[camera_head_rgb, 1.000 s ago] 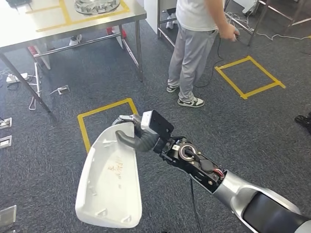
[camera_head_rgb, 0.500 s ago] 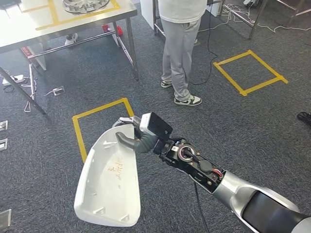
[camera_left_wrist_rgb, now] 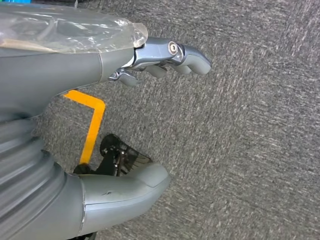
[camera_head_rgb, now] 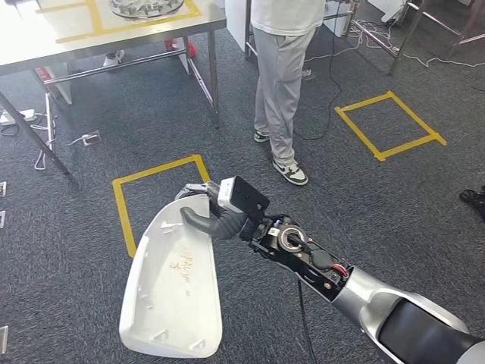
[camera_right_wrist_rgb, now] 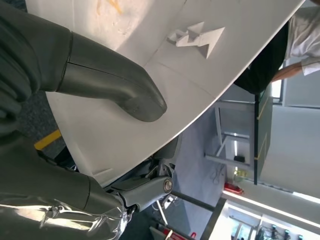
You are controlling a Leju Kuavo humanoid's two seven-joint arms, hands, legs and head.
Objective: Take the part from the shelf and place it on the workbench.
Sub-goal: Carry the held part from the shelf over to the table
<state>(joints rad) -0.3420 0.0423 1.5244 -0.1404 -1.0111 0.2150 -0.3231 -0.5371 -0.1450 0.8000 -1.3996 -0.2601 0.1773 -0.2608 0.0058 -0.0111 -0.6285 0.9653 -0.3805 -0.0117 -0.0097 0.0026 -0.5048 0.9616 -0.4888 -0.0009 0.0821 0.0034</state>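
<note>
The part is a large white plastic shell [camera_head_rgb: 171,284] with its hollow inner side up, held out over the grey carpet. My right hand [camera_head_rgb: 207,214] grips its far edge, thumb on the inner face and fingers under the rim. The right wrist view shows the thumb [camera_right_wrist_rgb: 113,85] pressed on the white shell [camera_right_wrist_rgb: 181,75] and fingers [camera_right_wrist_rgb: 143,190] beneath it. The steel workbench [camera_head_rgb: 51,42], marked with yellow tape, stands at the far left. My left hand [camera_left_wrist_rgb: 124,110] hangs over the carpet with thumb and fingers apart, holding nothing.
A person [camera_head_rgb: 280,83] in grey trousers stands ahead, right of the workbench. A round metal part [camera_head_rgb: 145,7] lies on the bench top. Yellow tape squares [camera_head_rgb: 154,193] [camera_head_rgb: 389,125] mark the carpet. Cables and floor sockets [camera_head_rgb: 86,139] lie under the bench.
The whole view has shifted slightly as the camera moved. The person has stepped and turned near the bench. My right hand keeps the same grip on the white shell.
</note>
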